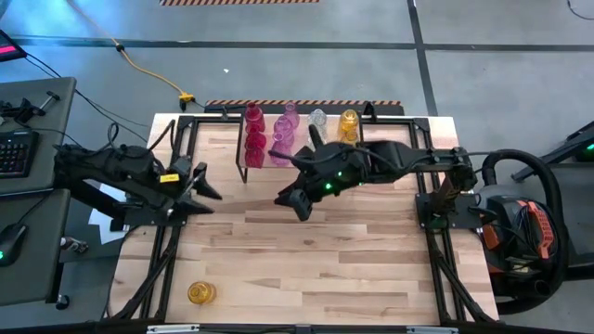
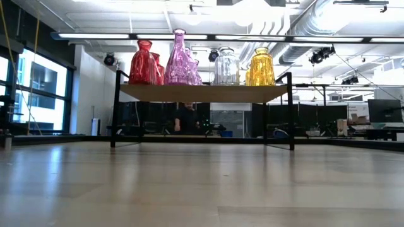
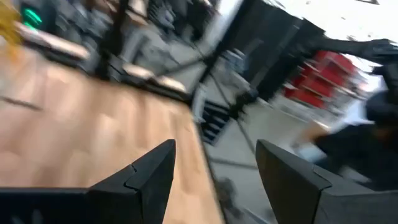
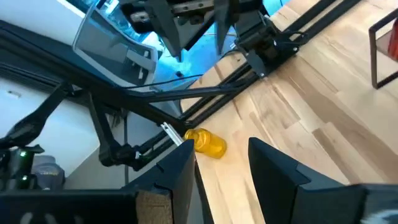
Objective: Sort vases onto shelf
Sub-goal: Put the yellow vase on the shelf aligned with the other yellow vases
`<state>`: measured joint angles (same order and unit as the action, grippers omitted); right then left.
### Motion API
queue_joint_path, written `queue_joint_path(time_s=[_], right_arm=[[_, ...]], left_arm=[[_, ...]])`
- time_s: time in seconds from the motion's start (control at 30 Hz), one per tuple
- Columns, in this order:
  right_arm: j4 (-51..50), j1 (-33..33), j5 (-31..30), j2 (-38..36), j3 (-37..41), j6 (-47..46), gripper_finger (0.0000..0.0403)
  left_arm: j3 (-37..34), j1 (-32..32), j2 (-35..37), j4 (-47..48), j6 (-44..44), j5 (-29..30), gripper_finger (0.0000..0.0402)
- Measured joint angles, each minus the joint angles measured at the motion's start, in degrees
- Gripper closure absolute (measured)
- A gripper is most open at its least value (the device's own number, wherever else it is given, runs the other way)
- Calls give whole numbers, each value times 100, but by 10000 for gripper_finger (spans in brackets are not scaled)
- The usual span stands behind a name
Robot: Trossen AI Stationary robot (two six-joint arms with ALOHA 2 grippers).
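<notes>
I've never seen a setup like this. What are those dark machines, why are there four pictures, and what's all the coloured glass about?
The dark machines are two robot arms at a wooden table, each ending in a two-finger gripper. One picture looks straight down on everything, one looks level across the tabletop, and the other two come from cameras on the arms' wrists, looking out past their own fingers.

The coloured glass is small vases, red, pink, clear and yellow, standing on a little raised shelf at the far edge of the table. One yellow vase still lies on the table near its front left corner; the right wrist camera sees it too.

The left gripper is open and empty, at the table's left side. The right gripper hangs over the middle, jaws apart, holding nothing.
</notes>
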<state>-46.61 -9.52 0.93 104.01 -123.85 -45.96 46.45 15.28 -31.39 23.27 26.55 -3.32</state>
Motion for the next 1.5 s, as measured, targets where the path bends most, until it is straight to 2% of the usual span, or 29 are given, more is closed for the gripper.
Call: queue_joint_path(time_s=[0.2,0.33,0.73,1.07,1.33,1.5], right_arm=[[357,-277,-425,0,390,-554,267],[619,-428,-748,-2,678,-888,267],[1789,-753,-1301,-3,1679,-1501,267],[1837,-689,-1346,15,2155,-1557,267],[1771,-660,-1350,15,2176,-1270,267],[1745,-665,-1192,15,2176,-1201,267]], left_arm=[[62,328,0,450,786,-1205,188],[62,627,-105,747,1045,-1564,188],[60,1911,-400,1187,1451,-1610,188],[60,2977,-928,1495,1544,-1444,188],[58,3258,-1731,1885,1523,-1134,188],[58,3258,-2247,1886,1923,-1120,188]])
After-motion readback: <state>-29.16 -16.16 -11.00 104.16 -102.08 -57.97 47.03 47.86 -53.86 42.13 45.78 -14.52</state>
